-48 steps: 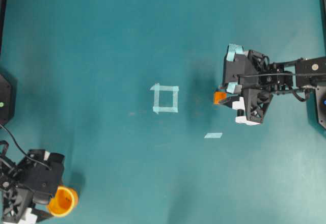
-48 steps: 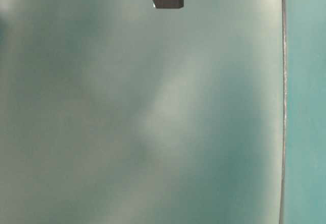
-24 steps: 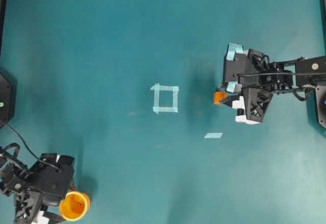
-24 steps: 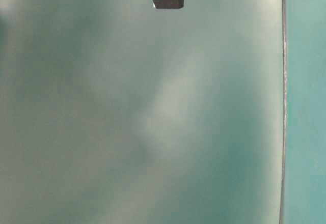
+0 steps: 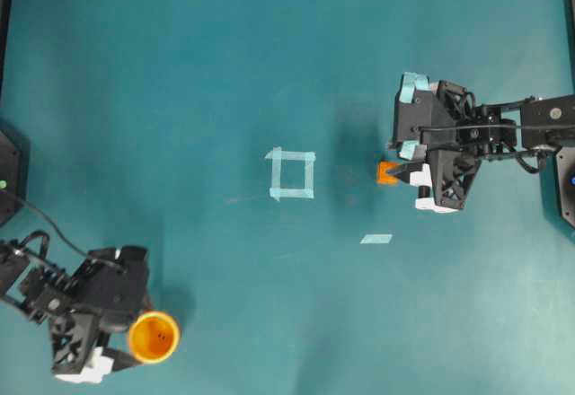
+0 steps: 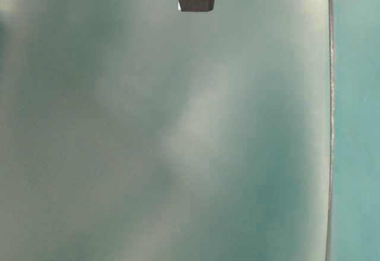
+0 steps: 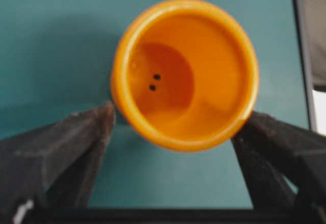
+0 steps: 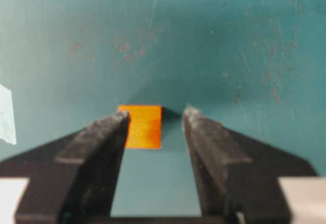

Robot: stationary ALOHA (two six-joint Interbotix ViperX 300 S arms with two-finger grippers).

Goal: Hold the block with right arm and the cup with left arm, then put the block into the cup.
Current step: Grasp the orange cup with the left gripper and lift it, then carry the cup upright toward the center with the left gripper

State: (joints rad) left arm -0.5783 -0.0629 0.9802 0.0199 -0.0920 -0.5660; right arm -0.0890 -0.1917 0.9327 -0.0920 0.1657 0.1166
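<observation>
1. The right claw (image 8: 155, 119) stands narrow around the block (image 8: 144, 126), which touches one finger with a gap at the other.
2. The left claw (image 7: 175, 124) clamps the cup (image 7: 186, 74), mouth open, near left on the counter (image 5: 180, 99).
3. Block and cup sit well apart; the block lies far right of the cup.

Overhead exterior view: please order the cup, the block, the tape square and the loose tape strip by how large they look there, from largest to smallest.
1. The cup
2. The tape square, counted by its outline; it looks close to the cup, so this order is unsure
3. The loose tape strip
4. The block, partly hidden by the right gripper, so only roughly comparable with the strip
</observation>
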